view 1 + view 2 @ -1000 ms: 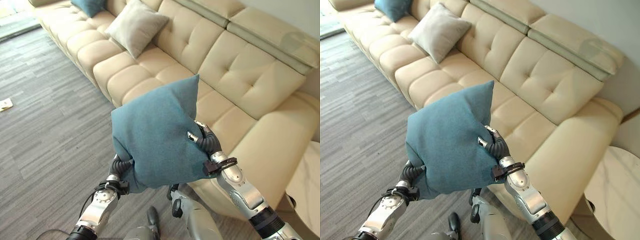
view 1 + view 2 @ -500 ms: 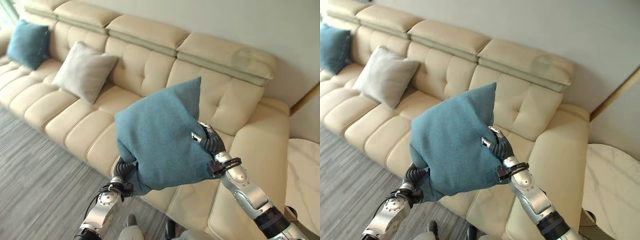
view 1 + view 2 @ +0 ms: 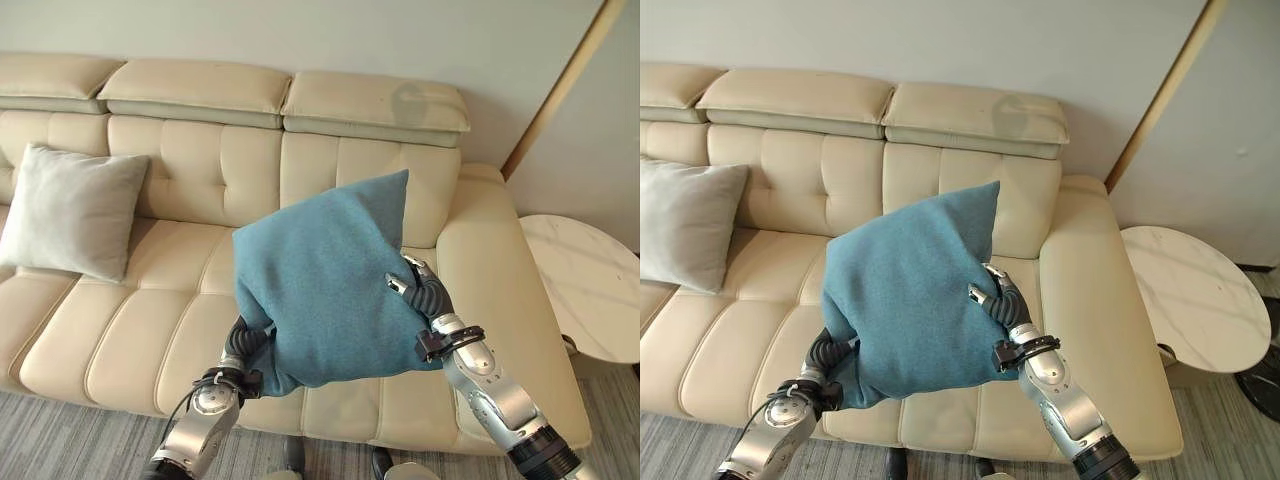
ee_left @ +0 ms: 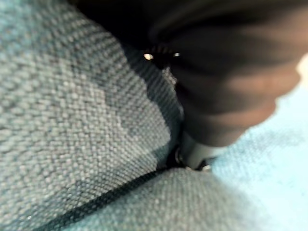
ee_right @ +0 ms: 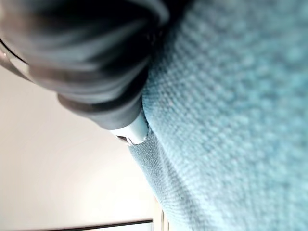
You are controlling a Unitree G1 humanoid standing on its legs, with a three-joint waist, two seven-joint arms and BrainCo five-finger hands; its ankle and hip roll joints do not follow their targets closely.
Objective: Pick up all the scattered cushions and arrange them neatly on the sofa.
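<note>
In the left eye view, a teal cushion (image 3: 322, 285) is held up in the air between the left hand (image 3: 243, 345) and the right hand (image 3: 420, 293), one pressed against each side. The cream sofa (image 3: 180, 200) lies beyond both hands, and a grey cushion (image 3: 68, 212) leans on its backrest well off to the left hand's side. A round marble table (image 3: 590, 285) stands past the right hand, beyond the sofa's armrest.

The left wrist view shows the teal fabric bunched against the hand's dark cover; whether the fingers curl round it cannot be told.

The right wrist view shows the same: fabric tight against the cover, a fingertip resting on it.
</note>
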